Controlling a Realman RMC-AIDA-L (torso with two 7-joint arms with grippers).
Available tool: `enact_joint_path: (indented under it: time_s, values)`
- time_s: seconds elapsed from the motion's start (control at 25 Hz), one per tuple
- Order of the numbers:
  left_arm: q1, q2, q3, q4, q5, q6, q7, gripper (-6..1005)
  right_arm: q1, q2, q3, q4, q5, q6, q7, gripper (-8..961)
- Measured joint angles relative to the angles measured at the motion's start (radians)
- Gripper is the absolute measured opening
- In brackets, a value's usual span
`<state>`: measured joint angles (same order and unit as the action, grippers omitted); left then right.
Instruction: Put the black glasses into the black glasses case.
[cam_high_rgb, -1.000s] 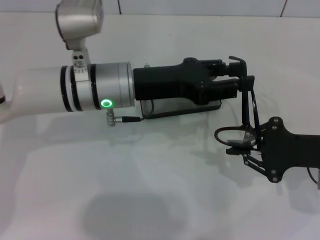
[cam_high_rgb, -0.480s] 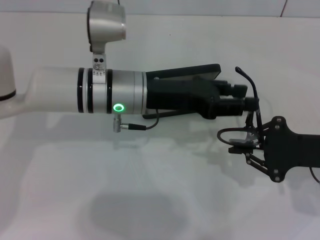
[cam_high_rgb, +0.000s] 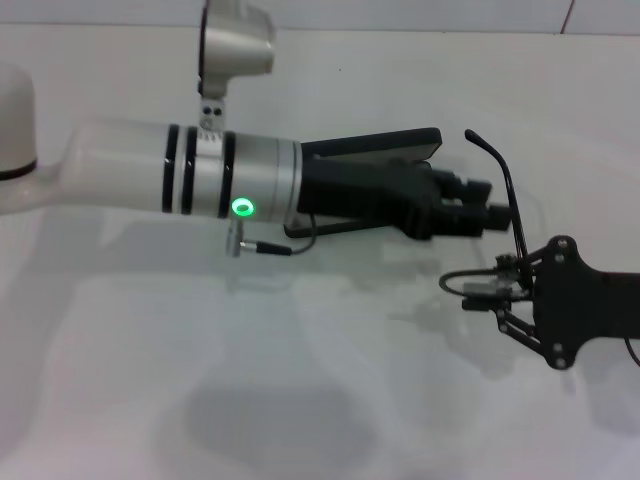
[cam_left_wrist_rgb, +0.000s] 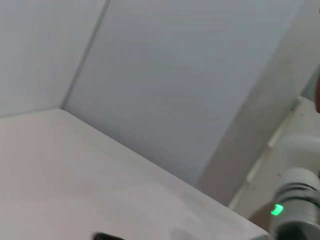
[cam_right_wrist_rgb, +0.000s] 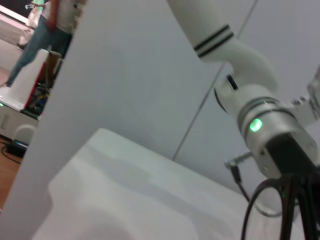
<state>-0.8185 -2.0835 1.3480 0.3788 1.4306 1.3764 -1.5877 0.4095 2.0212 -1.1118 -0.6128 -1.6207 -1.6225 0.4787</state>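
The black glasses (cam_high_rgb: 505, 195) are held off the table by my right gripper (cam_high_rgb: 492, 292), which is shut on the frame near one lens. One temple arm sticks up and away from it. In the right wrist view a lens rim (cam_right_wrist_rgb: 256, 202) shows close up. My left gripper (cam_high_rgb: 492, 213) reaches in from the left, and its tip is at the raised temple arm. The black glasses case (cam_high_rgb: 375, 146) lies open behind the left arm. Its lid is tilted up and its base is mostly hidden by the arm.
The white table (cam_high_rgb: 300, 400) stretches toward me below both arms. A white wall (cam_high_rgb: 400, 12) borders the table's far edge. The left arm's silver wrist with a green light (cam_high_rgb: 241, 208) and a small cable plug (cam_high_rgb: 262, 247) hang above the middle.
My left arm has come down, uncovering the case's raised lid. My right gripper has drawn the glasses slightly down and toward me.
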Motion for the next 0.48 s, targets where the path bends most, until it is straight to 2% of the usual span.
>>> enact_joint_path:
  time_s: [0.16, 0.28, 0.48]
  values:
    - [0.018, 0.018, -0.034, 0.008, 0.002, -0.020, -0.003, 490, -0.031, -0.008, 0.008, -0.031, -0.001, -0.111, -0.039, 53]
    - [0.029, 0.027, -0.035, 0.008, 0.004, -0.033, -0.003, 490, -0.058, -0.006, 0.042, -0.076, 0.002, -0.209, -0.051, 51]
    - [0.032, 0.016, -0.037, 0.011, 0.048, -0.089, -0.005, 491, -0.069, 0.000, 0.064, -0.074, 0.047, -0.352, -0.085, 53]
